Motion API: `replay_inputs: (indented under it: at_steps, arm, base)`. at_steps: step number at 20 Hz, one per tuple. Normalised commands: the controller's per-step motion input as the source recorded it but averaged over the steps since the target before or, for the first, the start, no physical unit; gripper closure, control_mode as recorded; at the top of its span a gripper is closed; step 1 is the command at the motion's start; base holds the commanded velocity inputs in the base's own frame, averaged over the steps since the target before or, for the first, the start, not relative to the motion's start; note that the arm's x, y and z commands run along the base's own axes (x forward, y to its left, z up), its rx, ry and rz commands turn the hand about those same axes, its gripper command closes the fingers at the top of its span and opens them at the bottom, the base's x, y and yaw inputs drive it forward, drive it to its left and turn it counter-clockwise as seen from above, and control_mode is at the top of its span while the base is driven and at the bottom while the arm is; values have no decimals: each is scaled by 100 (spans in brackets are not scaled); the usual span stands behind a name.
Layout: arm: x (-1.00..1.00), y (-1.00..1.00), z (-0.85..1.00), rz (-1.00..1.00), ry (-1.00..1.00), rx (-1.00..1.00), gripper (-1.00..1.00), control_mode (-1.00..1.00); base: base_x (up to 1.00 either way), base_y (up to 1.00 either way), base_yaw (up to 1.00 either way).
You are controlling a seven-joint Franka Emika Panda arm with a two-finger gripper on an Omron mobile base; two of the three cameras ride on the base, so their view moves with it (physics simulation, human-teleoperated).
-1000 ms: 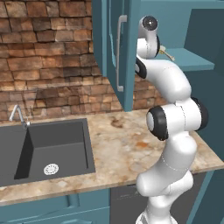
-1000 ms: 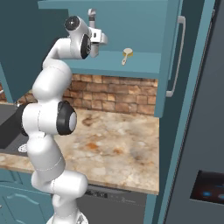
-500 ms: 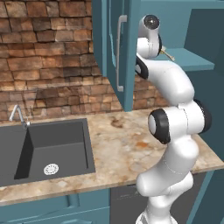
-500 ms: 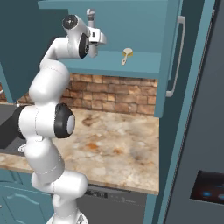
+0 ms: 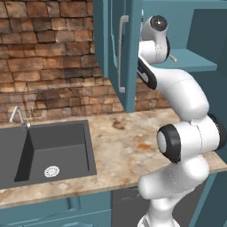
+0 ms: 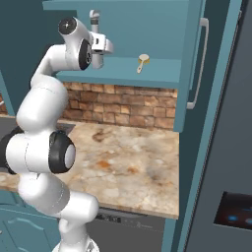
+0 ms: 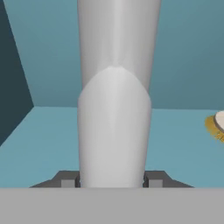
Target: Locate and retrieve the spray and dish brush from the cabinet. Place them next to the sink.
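Item: spray, upright on the shelf of the cabinet, pinched around its middle between the fingers of the gripper. Over the last second the arm has drawn back with the spray and the clamp is unchanged, so the grasp looks settled and lift-out is under way. Item: dish brush, on the same shelf, right of the spray. Sink at lower left. The bottle's nozzle is cut off in the hand view.
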Motion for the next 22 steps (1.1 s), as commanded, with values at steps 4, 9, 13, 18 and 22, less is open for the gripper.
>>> replay_inputs:
  at_steps: [4, 9, 13, 18, 22]
  arm:
    - [-72, 0, 0, 0, 0, 0, 100, -100]
    - [-80, 0, 0, 0, 0, 0, 100, -100]
    - [-92, 0, 0, 0, -1, 0, 100, -100]
    - [-95, 0, -1, 0, -3, 0, 100, -100]
    - [-91, 0, -24, 0, -7, 0, 100, -100]
  base:
    - [0, 0, 0]
    - [0, 0, 0]
    - [0, 0, 0]
    - [0, 0, 0]
    - [0, 0, 0]
